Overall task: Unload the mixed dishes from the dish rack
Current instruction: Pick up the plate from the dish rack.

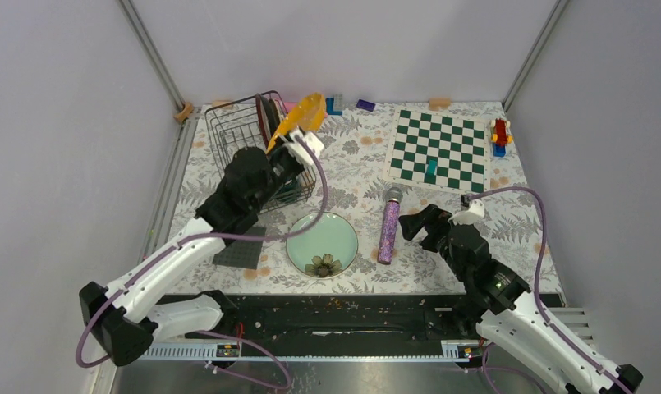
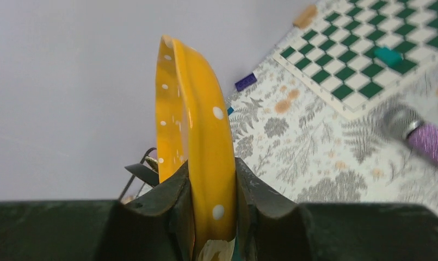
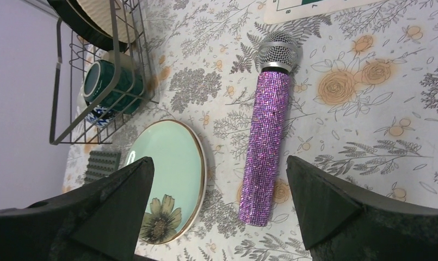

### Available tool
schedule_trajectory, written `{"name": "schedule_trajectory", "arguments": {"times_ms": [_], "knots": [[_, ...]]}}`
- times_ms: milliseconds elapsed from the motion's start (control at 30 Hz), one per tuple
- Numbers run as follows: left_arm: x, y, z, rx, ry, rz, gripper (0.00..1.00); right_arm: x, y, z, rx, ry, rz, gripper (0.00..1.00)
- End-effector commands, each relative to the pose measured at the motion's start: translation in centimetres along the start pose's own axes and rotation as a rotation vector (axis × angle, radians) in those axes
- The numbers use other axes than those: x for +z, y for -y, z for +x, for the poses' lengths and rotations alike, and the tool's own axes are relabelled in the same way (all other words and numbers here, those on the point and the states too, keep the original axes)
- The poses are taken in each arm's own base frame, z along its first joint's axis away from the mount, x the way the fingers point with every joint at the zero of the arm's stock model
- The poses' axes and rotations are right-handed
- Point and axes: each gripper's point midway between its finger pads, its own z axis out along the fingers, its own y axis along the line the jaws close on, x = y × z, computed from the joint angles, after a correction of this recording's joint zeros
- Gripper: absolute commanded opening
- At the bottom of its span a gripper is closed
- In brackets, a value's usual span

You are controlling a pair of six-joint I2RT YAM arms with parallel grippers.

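My left gripper (image 1: pixel 287 141) is shut on the rim of the yellow plate (image 1: pixel 300 115) and holds it on edge above the right side of the dish rack (image 1: pixel 232 131). In the left wrist view the plate (image 2: pixel 197 109) stands between my gripper's (image 2: pixel 213 168) jaws. A dark-rimmed cream plate (image 3: pixel 97 16), a teal mug (image 3: pixel 110 87) and a blue-white bowl (image 3: pixel 99 117) sit in the rack (image 3: pixel 86 125). The pale green floral plate (image 1: pixel 322 238) lies flat on the table. My right gripper (image 1: pixel 413 223) is open and empty above the table, to the right of the green plate (image 3: pixel 167 174).
A purple glitter microphone (image 1: pixel 388 230) lies between the green plate and my right gripper. A grey square mat (image 1: pixel 238 246) lies in front of the rack. A green chessboard mat (image 1: pixel 439 150) is at the back right, with a toy (image 1: pixel 499 135) beside it.
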Motion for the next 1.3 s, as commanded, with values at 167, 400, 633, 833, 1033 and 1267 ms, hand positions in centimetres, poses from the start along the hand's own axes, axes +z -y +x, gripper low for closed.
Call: {"name": "schedule_trajectory", "arguments": {"times_ms": [167,400,633,833,1033,1267], "knots": [[-5.2,3.4,-7.3,0.388,0.387,0.014,0.00,-1.6,-3.7,-2.4,0.188,0.002,-0.085,0.99],[-6.2,9.5,-4.9,0.602,0.418,0.068,0.00,-1.9,-7.4,-3.5,0.294,-0.036,-0.182,0.99],[-5.7,13.4,-3.6,0.744,0.439,0.048,0.00,-1.6,-8.2,-4.0,0.424,-0.035,-0.183,0.99],[-6.1,15.8,-3.2,0.767,0.468,0.091,0.00,-1.4,-8.1,-4.5,0.474,0.018,-0.216,0.99],[-6.4,17.3,-3.0,0.795,0.486,0.117,0.00,-1.2,-9.5,-2.9,0.370,-0.084,-0.248,0.96],[-5.5,18.8,-1.5,0.888,0.434,0.124,0.00,-0.8,-11.1,-1.2,0.292,-0.207,-0.282,0.75]]}}
